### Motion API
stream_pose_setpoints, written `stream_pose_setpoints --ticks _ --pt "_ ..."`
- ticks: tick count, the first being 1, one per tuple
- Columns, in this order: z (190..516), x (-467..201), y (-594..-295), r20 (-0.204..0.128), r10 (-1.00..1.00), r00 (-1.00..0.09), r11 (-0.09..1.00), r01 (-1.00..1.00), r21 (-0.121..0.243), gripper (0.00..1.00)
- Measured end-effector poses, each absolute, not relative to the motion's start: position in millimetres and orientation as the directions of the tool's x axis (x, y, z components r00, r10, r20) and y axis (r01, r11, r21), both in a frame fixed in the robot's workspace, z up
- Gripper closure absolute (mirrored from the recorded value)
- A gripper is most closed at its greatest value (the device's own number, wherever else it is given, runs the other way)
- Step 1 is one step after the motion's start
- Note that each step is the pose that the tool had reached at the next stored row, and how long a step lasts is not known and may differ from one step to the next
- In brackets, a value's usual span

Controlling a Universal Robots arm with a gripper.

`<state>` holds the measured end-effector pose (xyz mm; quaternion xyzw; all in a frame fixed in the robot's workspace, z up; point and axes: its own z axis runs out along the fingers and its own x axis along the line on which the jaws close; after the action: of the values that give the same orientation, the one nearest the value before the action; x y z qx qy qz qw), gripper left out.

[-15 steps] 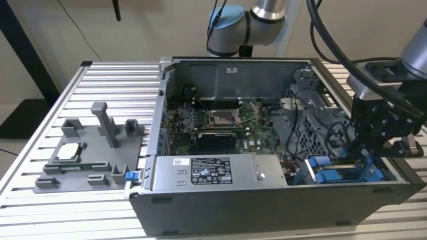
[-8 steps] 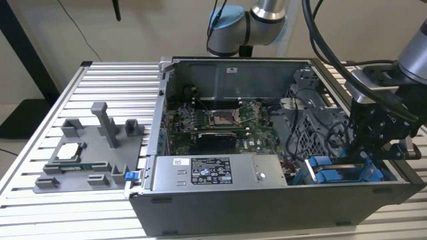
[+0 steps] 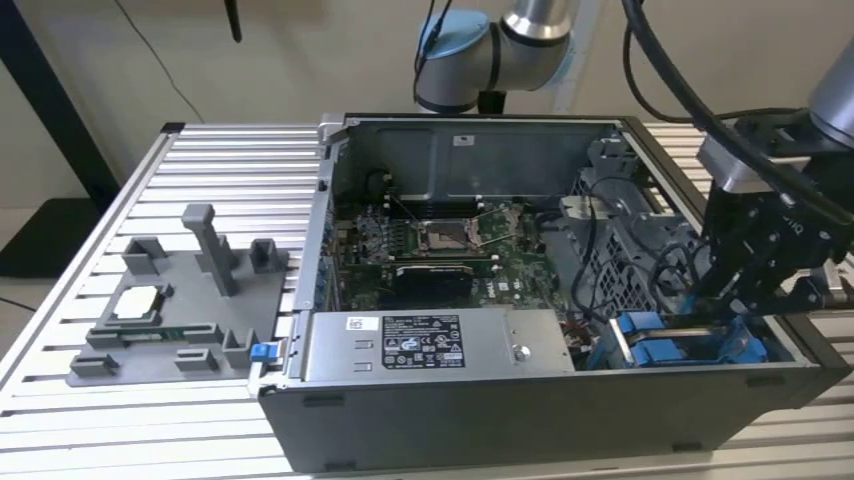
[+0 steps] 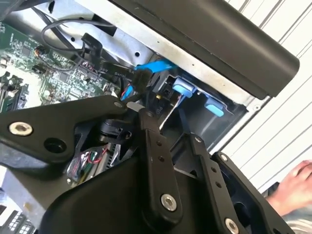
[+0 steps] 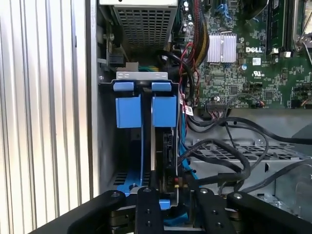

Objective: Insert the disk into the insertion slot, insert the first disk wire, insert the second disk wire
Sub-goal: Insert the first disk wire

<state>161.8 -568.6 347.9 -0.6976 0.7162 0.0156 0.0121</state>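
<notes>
Nearest me, the gripper [image 5: 173, 189] hangs low in a corner of the open computer case [image 3: 534, 420]. It is released. Just beyond it, the disk [image 5: 168, 146] stands edge-on inside the slot [image 5: 141, 75], with two blue clips [image 5: 129, 105] past it. The case wall hugs one side and black cables [image 5: 229, 151] crowd the other, so room is tight. Farther on lies the circuit board [image 5: 243, 63]. Outside the case edge, a hand [image 4: 297, 183] shows by the slatted table [image 5: 44, 122].
</notes>
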Motion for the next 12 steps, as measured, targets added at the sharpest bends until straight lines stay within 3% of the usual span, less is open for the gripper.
stream_pose_setpoints --ticks 12 --pt "378.1 160.6 -559.0 -0.04 -0.999 -0.028 0.028 -1.0 -0.004 0.0"
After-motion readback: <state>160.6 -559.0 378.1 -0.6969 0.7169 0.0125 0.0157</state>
